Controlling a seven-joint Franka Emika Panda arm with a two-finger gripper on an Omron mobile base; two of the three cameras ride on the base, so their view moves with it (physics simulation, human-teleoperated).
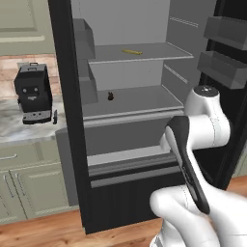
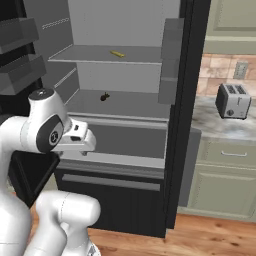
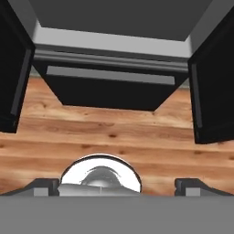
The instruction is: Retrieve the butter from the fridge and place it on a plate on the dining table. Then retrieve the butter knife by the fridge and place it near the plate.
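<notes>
Yellow butter [image 1: 131, 51] is lying on the open fridge's [image 1: 72, 144] upper shelf while the gripper [image 3: 117, 185], jaws spread empty, is pointing floorward, needing raising toward it.

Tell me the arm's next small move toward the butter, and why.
Probably raise and tilt the gripper up toward the upper shelf. The fridge stands open, the butter lies on that shelf, while the open gripper points down at the floor before the bottom drawer.
</notes>
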